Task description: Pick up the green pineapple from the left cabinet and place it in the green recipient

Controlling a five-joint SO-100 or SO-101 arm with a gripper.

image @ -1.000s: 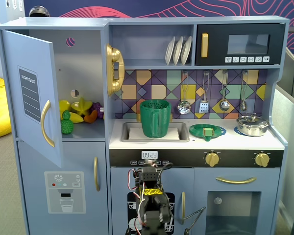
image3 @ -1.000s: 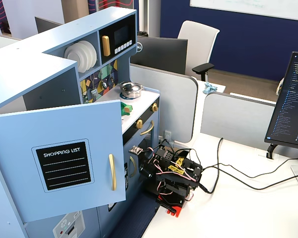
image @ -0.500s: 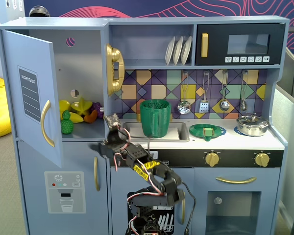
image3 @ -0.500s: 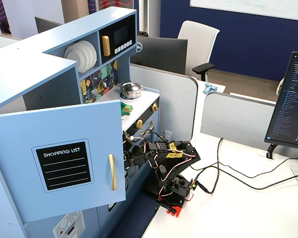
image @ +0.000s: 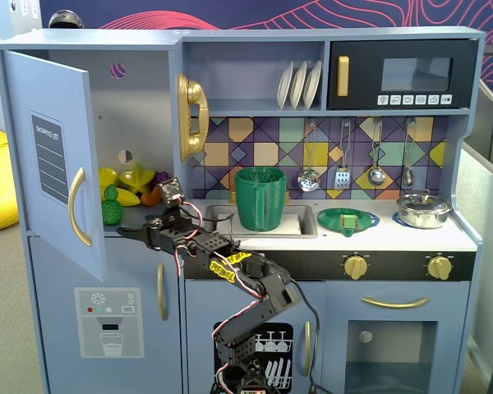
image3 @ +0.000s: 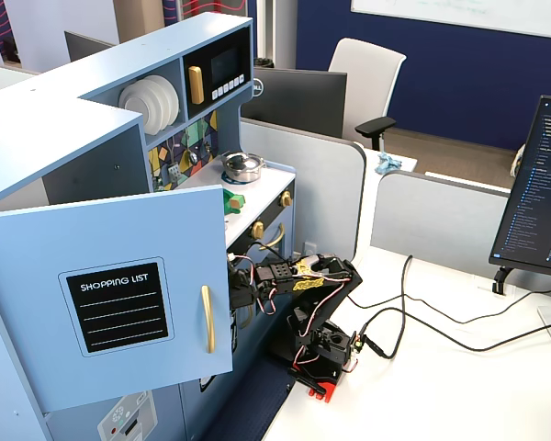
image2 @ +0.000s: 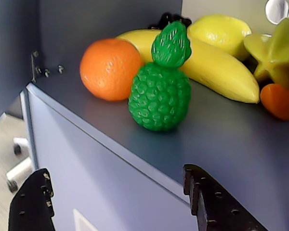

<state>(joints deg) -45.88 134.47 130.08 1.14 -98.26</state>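
Left cabinet (image: 90,156) first: its light-blue door, with the grey shopping-list panel and gold handle, stands swung open in both fixed views, baring a shelf (image2: 241,139) with toy fruit on it. To its right in a fixed view the sink holds the green recipient (image: 260,198), a tall ribbed dark-green cup standing upright, well apart from the fruit shelf. My arm (image: 246,283) rises from its base in front of the toy kitchen and stretches leftward to the cabinet opening, wires looping along it. My gripper (image: 130,232) sits at the shelf's front edge with its two black fingers (image2: 216,202) spread wide and nothing between them; in the wrist view they frame the bottom of the picture, below the shelf lip. A yellow banana (image2: 216,62) lies across the back of the shelf, with a yellow star fruit (image2: 274,53) at the right and an orange (image2: 111,67) at the left. Green pineapple (image2: 161,86) stands upright near the front of the shelf, just beside the orange and in front of the banana, clear of my fingers.
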